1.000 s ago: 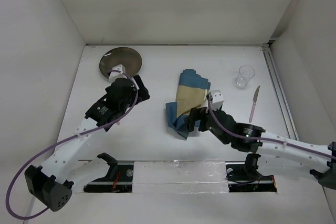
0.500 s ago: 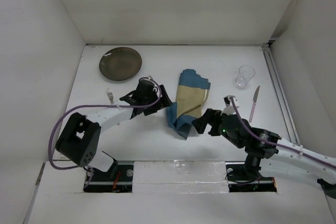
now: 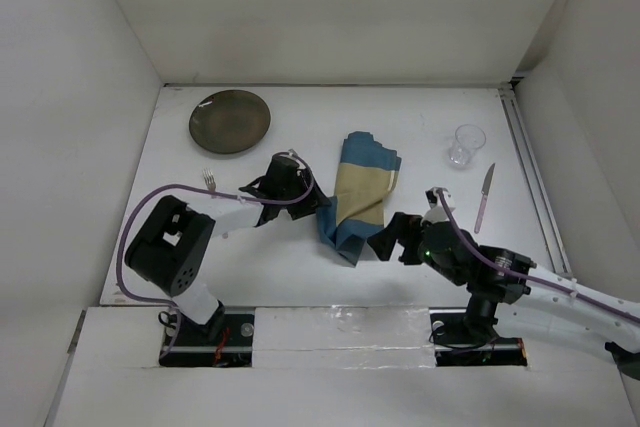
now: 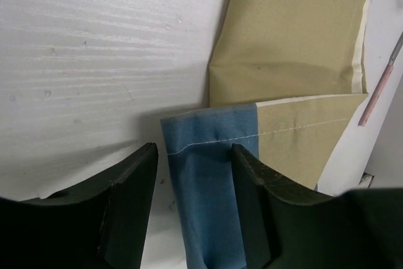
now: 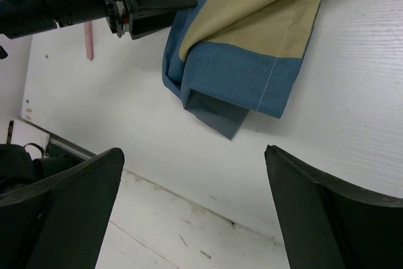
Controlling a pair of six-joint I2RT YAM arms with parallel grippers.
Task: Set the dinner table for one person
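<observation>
The dinner table is a white tabletop. On its middle lies a crumpled, folded blue-and-beige cloth placemat. My left gripper is at the cloth's left edge. In the left wrist view its jaws are half-narrowed and straddle a blue fold. The right finger touches that fold and a slim gap shows at the left finger. My right gripper stands wide open just short of the cloth's near corner, with nothing between its fingers.
A dark round plate sits at the back left, with a fork near it, partly under the left arm. A clear glass and a pink-handled knife lie to the right. The table's front edge is close under the right gripper.
My left arm swung from the plate over to the cloth's left edge, and its jaws narrowed around a blue fold. My right gripper drew back off the cloth towards the near edge.
</observation>
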